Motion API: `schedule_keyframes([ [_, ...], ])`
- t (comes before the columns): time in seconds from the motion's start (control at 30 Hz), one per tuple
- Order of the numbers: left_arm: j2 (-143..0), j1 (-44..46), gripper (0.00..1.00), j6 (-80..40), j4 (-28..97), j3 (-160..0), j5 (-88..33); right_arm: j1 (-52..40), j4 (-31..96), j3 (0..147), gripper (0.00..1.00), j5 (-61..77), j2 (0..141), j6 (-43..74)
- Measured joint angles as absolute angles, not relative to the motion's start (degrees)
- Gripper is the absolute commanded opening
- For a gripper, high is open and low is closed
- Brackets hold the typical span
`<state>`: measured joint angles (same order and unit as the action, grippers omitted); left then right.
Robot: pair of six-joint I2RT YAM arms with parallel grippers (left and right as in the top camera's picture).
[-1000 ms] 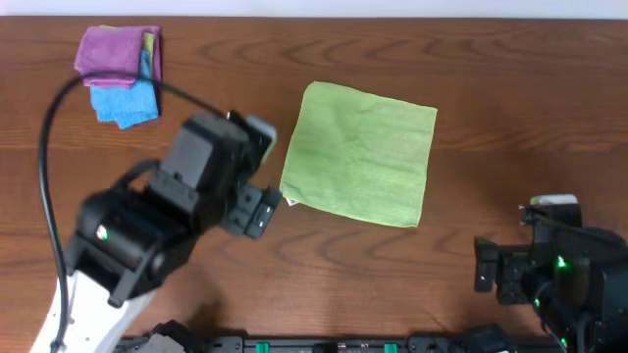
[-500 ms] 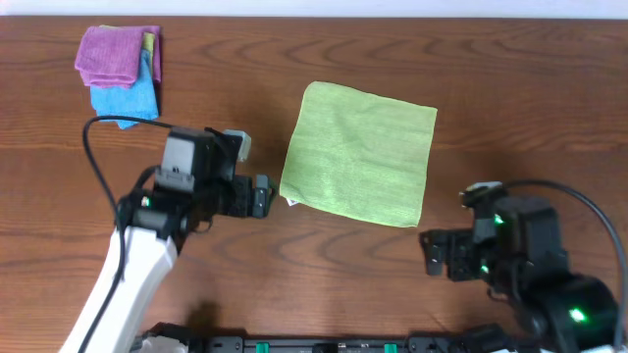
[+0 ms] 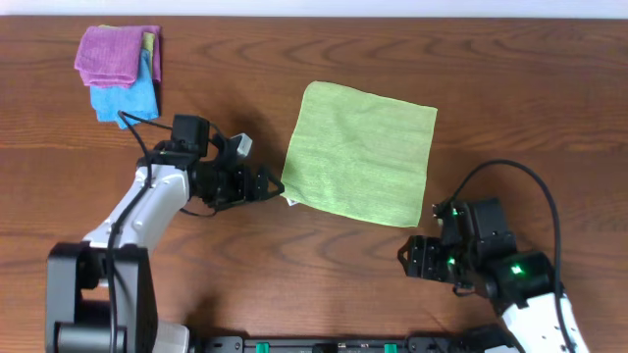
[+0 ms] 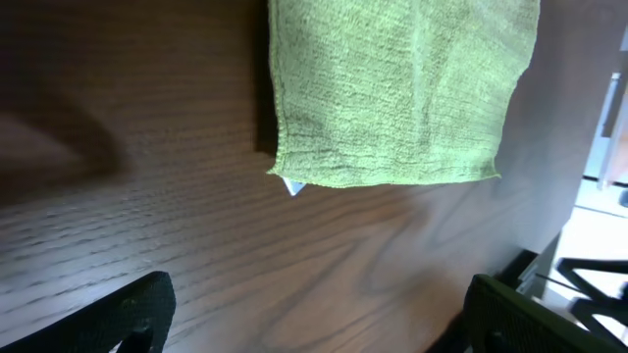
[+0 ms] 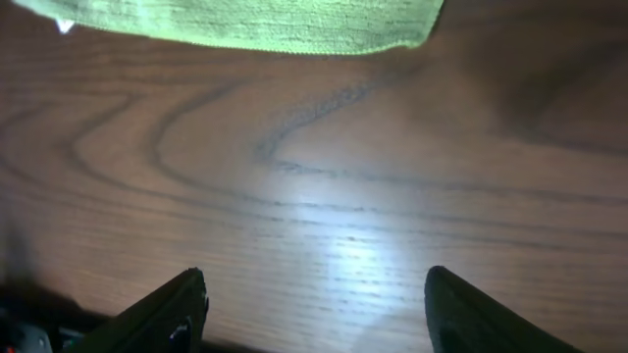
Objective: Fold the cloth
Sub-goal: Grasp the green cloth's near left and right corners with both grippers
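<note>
1. Overhead: the cloth lies spread out flat in the middle of the table, a full square, slightly turned, with no crease or doubled layer anywhere. No fold has been made, so the whole task is ahead.
2. Same view: the left pincer sits low, just beside the cloth's near-left corner, where the white tag pokes out. The right pincer is near the near-right corner but apart from it. The purple cloth and blue cloth are stacked at the far left, well apart from the action.
3. Left wrist: the cloth fills the top and the tag shows at its corner. The left pincer is spread wide, with one finger at each lower edge of the frame and only bare wood between them. It is holding nothing, and the corner lies ahead of the fingers, not between them.
4. Right wrist: only the cloth's near edge shows, along the top. The right pincer is spread too, with its fingers apart over bare table and gripping nothing.
5. My read: both arms are lined up on the near corners, but neither has a grip. The grasp, the lift and the fold-over are all left to do.
</note>
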<state>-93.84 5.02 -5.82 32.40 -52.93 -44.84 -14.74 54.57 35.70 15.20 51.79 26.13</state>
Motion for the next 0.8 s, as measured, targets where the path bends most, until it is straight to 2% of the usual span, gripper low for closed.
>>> schedule_keyframes([
  [0.23, -98.72, 5.02, 1.00, -6.33, 27.88, -52.93, -46.83, -14.37, 45.91, 33.23, 0.60, 16.34, 59.57, 28.29],
  [0.4, -100.60, 5.02, 1.00, -6.98, 24.38, -52.93, -48.16, -10.26, 42.15, 33.23, 0.55, 17.17, 66.76, 28.34],
  [0.63, -104.75, 5.02, 1.00, -10.31, 19.18, -52.93, -51.72, -4.60, 38.96, 33.19, 0.55, 19.97, 72.79, 26.92],
  [0.67, -104.97, 5.02, 0.95, -10.59, 19.16, -52.93, -52.34, -3.92, 38.89, 33.19, 0.55, 20.08, 72.99, 26.50],
  [0.8, -105.93, 5.04, 0.95, -12.23, 19.05, -52.93, -53.91, 0.16, 36.10, 33.15, 0.52, 22.46, 75.42, 24.16],
])
